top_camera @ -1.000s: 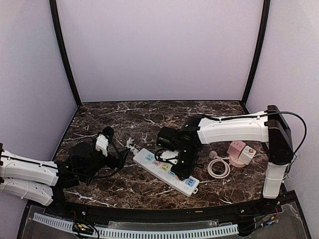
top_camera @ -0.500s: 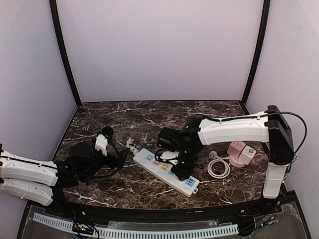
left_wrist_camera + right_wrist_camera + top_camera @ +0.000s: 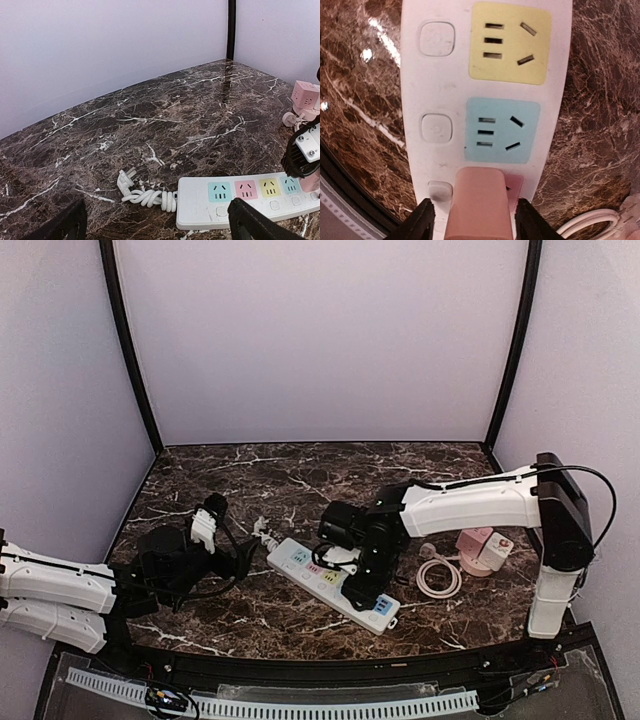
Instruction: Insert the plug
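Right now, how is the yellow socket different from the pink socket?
The yellow socket shows all its slots; a plug covers most of the pink socket. The yellow socket lies clear of the right end effector; the pink socket lies between its fingers. Both sit on one white strip, each beside a button.

No legible text, brand, number on anything; power strip (image 3: 437, 80) sockets show plain colour panels only.
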`<state>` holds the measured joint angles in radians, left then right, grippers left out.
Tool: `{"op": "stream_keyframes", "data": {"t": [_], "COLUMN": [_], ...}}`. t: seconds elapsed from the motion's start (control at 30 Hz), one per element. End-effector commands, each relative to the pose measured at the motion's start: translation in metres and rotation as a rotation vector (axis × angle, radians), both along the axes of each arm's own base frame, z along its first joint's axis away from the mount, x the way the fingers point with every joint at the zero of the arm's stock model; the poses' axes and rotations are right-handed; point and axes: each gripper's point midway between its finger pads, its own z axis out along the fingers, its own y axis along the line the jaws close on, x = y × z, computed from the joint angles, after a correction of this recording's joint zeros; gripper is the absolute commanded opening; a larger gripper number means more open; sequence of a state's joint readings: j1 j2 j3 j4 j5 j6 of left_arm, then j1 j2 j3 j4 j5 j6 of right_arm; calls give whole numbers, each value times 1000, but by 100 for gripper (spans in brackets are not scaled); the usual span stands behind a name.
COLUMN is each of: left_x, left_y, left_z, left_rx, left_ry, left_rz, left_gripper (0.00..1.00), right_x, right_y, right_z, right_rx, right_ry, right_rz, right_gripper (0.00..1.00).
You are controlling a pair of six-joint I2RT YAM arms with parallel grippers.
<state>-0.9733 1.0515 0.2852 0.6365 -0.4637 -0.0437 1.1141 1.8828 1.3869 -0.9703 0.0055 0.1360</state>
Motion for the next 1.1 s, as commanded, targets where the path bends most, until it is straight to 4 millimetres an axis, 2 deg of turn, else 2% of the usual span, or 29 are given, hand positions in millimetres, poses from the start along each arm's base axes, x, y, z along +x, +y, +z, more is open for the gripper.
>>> {"op": "stream_keyframes", "data": {"t": [0.0, 0.1, 0.2, 0.33, 0.53, 0.73, 1.03, 1.07], "left_x": [-2, -2, -2, -2, 2, 6, 0, 0], "left_y": [5, 4, 5, 5, 11, 41, 88, 90], "left_z": [-7, -8, -8, -9, -13, -27, -53, -50], "left_rx": [2, 2, 3, 4, -12, -54, -59, -88], "left_ry": [17, 19, 18, 21, 38, 95, 217, 227], "left_rz": [3, 2, 3, 5, 52, 223, 469, 495], "left_gripper": [99, 99, 99, 99, 99, 99, 99, 99], "right_x": [12, 18, 22, 27, 37, 39, 28, 27], "right_y": [11, 17, 18, 16, 8, 2, -9, -11], "right_z": [13, 43, 67, 90, 113, 120, 104, 103], "right_rx": [61, 127, 182, 236, 321, 399, 457, 464], "right_ry": [-77, -129, -168, -225, -319, -358, -333, -330], "right_rz": [-27, -49, -65, -101, -178, -230, -273, -276], "right_gripper": [67, 86, 98, 99, 99, 99, 99, 99]}}
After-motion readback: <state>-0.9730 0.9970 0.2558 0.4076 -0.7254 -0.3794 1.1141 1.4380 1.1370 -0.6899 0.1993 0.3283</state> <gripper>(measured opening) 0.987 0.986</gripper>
